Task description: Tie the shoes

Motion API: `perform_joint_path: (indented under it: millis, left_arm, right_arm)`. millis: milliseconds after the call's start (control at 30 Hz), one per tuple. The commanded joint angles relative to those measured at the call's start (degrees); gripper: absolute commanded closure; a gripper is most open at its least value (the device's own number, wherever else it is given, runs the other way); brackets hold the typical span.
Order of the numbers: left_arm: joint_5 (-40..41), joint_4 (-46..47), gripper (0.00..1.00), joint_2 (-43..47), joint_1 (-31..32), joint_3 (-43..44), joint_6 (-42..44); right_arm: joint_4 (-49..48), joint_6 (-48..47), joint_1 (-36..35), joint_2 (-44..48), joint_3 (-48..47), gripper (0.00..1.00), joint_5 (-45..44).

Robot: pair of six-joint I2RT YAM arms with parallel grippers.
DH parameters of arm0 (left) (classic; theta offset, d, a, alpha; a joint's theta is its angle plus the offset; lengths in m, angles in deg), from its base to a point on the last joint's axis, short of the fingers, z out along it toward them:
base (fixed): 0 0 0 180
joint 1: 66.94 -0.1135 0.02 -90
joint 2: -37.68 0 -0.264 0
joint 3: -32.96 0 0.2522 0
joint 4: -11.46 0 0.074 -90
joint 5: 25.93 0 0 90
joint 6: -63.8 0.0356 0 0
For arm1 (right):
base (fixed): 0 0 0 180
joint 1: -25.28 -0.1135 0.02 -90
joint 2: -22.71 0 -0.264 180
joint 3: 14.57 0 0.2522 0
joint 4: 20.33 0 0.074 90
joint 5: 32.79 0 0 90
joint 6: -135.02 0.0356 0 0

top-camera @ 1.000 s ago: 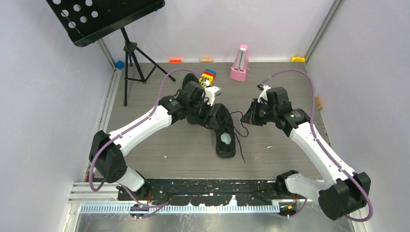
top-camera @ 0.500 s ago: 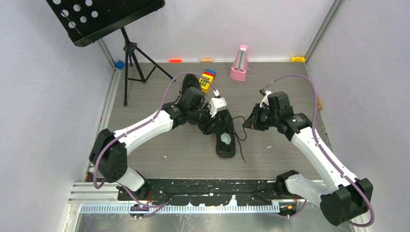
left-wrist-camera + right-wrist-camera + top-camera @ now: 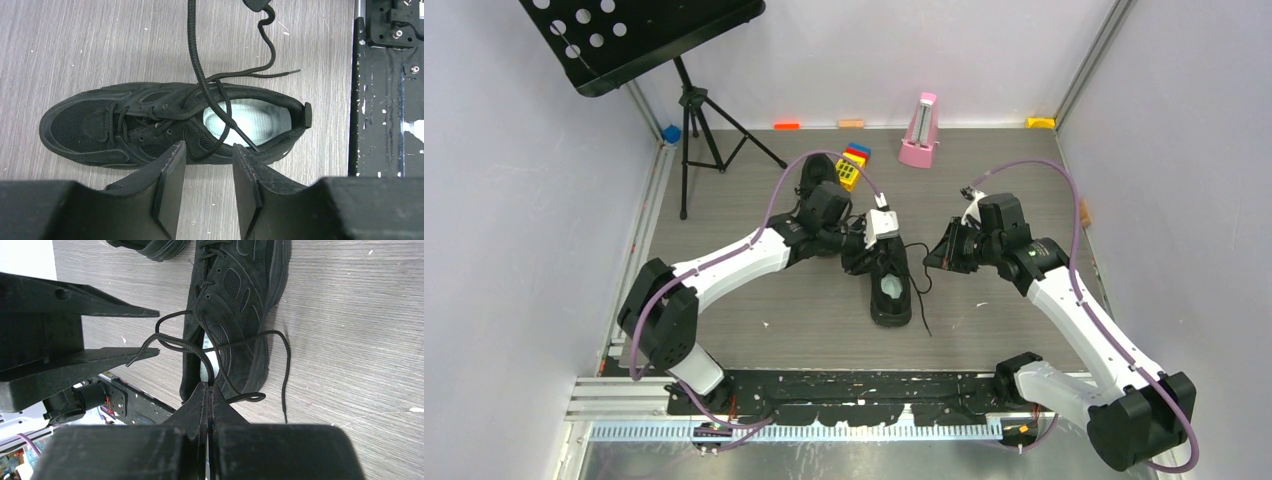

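One black shoe (image 3: 890, 288) lies mid-table, heel toward me, with its pale insole (image 3: 250, 116) showing. The second shoe (image 3: 814, 178) lies behind it, mostly hidden by my left arm; its toe shows in the right wrist view (image 3: 150, 247). My left gripper (image 3: 874, 255) hovers over the near shoe's laces, open and empty, with its fingertips (image 3: 172, 170) just off the shoe's side. My right gripper (image 3: 928, 260) sits right of the shoe, shut on a black lace (image 3: 200, 352) that runs slack from the eyelets. A loose lace end (image 3: 285, 370) trails on the floor.
A black music stand (image 3: 639, 30) on a tripod (image 3: 699, 120) stands at the back left. A pink metronome (image 3: 919, 128) and coloured blocks (image 3: 854, 160) are near the back wall. The black base rail (image 3: 854, 410) runs along the near edge.
My left gripper has moved down slightly, still above the near shoe. My right gripper has shifted slightly toward me, still holding the lace.
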Motion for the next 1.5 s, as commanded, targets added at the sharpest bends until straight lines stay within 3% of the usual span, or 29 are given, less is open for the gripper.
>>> perform_joint_path:
  millis: [0, 167, 333, 433, 700, 1067, 1467]
  left_arm:
    - [-2.4, 0.8, 0.59, -1.6, 0.5, 3.3, 2.9]
    - [-2.9, 0.7, 0.58, -1.9, 0.5, 3.0, 3.9]
    - [-2.5, 0.7, 0.90, -2.6, 0.5, 4.0, 3.0]
    - [-2.3, 2.2, 1.00, -1.5, 0.5, 3.2, 2.5]
    - [-1.1, 1.3, 1.00, -2.4, 0.4, 5.3, -3.0]
    - [-0.8, 5.1, 1.00, -1.4, 0.3, 2.8, -7.2]
    - [1.7, 2.0, 1.00, -0.8, 0.0, 2.8, -8.4]
  right_arm:
    - [-0.5, 0.2, 0.0, 1.3, 0.1, 1.00, 2.1]
    - [-0.3, 0.0, -1.1, 1.3, 0.9, 1.00, 2.6]
    - [0.0, -0.8, -3.7, 0.2, 0.9, 1.00, 3.3]
    - [-0.1, -1.5, -6.4, -1.2, 0.5, 1.00, 3.1]
    - [-1.4, -2.4, -14.0, -9.0, -3.0, 1.00, 0.2]
    - [-5.4, 1.2, -14.3, -18.1, -7.1, 1.00, -6.5]
    - [-15.1, 9.3, -14.2, -18.1, -4.4, 1.00, -13.8]
